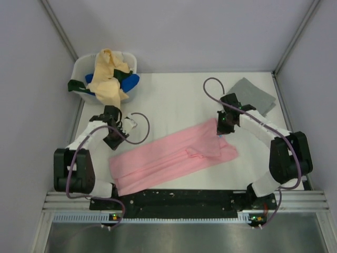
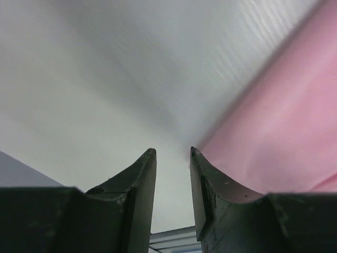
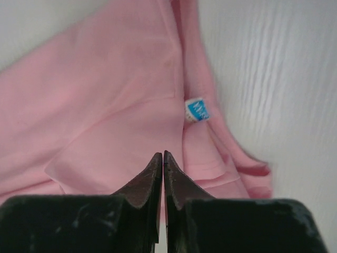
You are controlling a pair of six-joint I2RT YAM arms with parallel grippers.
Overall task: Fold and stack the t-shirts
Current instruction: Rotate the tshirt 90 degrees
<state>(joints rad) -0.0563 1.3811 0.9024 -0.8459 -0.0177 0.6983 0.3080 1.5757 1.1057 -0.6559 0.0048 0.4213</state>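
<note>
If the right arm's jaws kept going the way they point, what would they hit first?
Most likely the light pink cloth t-shirt, just left of its small blue label; how far off is unclear.

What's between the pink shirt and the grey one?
In the top view, the right gripper and its purple cable sit there, over white table.

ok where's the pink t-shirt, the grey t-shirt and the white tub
pink t-shirt [image 1: 168, 158], top external view, middle of the spread cloth
grey t-shirt [image 1: 254, 95], top external view, centre of the folded piece
white tub [image 1: 80, 67], top external view, its left wall
</note>
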